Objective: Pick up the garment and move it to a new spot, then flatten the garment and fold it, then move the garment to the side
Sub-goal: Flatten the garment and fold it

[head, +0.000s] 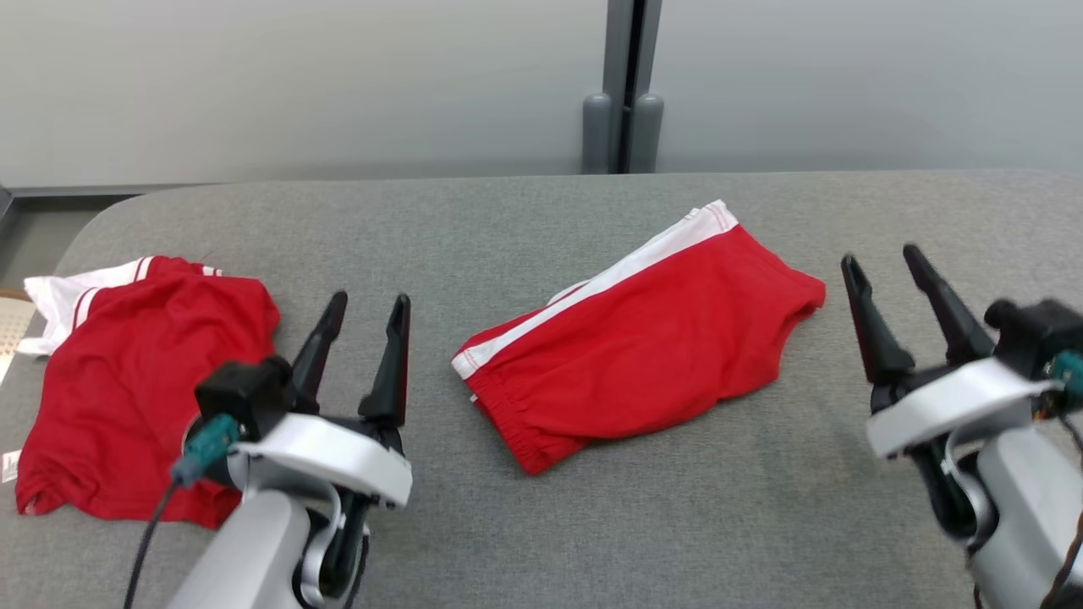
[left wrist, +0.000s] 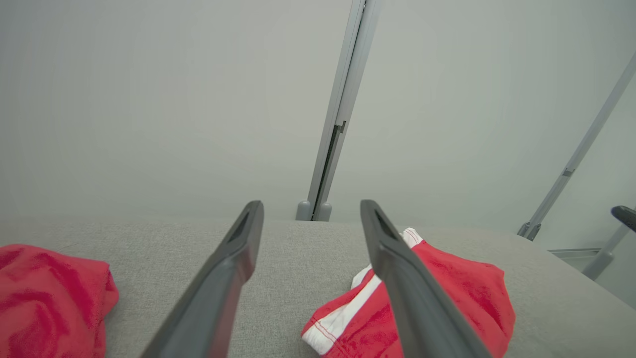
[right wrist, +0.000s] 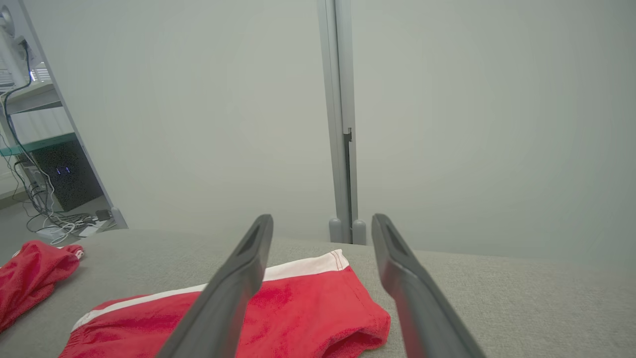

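Judging the pick-up to be the step in hand, you have both tools spread wide and empty: left gripper [head: 370, 298] and right gripper [head: 880, 255] stand over the table [head: 541, 524]. The red shorts [head: 643, 338] lie between them, ahead-right of the left fingers and ahead-left of the right ones. Come in low at opposite ends and pinch every layer. How many layers lie doubled underneath is unclear. A second red garment [head: 144, 381], outboard of the left gripper, is cut off at the frame edge.

A grey fabric-covered table [head: 541, 524] stands before pale partition panels [head: 296, 85] joined by a grey post [head: 622, 85]
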Controlling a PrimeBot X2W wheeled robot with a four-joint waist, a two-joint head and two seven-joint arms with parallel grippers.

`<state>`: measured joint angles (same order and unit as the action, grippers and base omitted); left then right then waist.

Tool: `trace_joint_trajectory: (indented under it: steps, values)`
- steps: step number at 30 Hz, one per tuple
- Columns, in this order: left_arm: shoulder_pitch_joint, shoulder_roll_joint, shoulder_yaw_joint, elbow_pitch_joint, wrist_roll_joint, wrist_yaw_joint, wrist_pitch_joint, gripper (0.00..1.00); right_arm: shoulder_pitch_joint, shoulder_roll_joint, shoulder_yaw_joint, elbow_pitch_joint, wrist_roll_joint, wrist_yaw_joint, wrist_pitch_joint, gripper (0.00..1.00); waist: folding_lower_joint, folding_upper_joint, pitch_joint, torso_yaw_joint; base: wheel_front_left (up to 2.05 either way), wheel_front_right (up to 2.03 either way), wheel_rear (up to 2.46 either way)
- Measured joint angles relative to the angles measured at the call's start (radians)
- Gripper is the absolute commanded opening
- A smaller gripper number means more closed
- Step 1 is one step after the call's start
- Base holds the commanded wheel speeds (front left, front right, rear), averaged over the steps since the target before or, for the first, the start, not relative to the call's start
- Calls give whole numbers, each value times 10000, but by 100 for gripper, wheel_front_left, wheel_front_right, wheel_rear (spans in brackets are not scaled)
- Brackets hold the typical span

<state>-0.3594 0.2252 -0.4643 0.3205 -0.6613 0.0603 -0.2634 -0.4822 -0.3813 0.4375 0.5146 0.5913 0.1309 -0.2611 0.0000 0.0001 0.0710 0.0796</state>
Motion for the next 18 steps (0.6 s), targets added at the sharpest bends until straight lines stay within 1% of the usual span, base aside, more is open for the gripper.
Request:
trace_joint_trajectory:
  steps: [3,7,9,11,13,14,15,18]
  values:
    - [860,-512,848,-368,871,-259,0,100,1100,577,-872,-803,-1005,-2,0,100,0,0,-114,-170,0,0,0]
    - [1754,-1083,1785,-709,1912,-863,0,100,2449,1503,-2031,-1668,-2059,-2,-2,100,0,0,-241,-329,0,0,0]
    - [2184,-1323,2247,-817,2178,-1097,-2,100,3031,1902,-2328,-1894,-2525,-2,-2,100,0,-1,-300,-390,0,0,0]
    - [2574,-1509,2604,-851,2499,-1225,0,100,3503,2266,-2596,-2017,-2807,-2,-2,100,0,0,-326,-449,0,0,0]
    - [2862,-1636,2899,-859,2663,-1360,0,100,3789,2472,-2771,-2050,-2955,-2,-2,100,0,0,-347,-475,0,0,0]
    - [2862,-1636,2899,-859,2663,-1360,0,100,3789,2472,-2771,-2050,-2955,-2,-2,100,0,0,-347,-475,0,0,0]
    - [3046,-1703,3037,-849,2784,-1488,0,100,3963,2591,-2959,-2061,-3049,-2,-2,100,0,0,-338,-447,0,0,0]
    - [3107,-1749,3022,-830,3010,-1649,0,100,4025,2663,-3087,-1971,-3055,-2,-2,100,0,0,-259,-337,0,0,0]
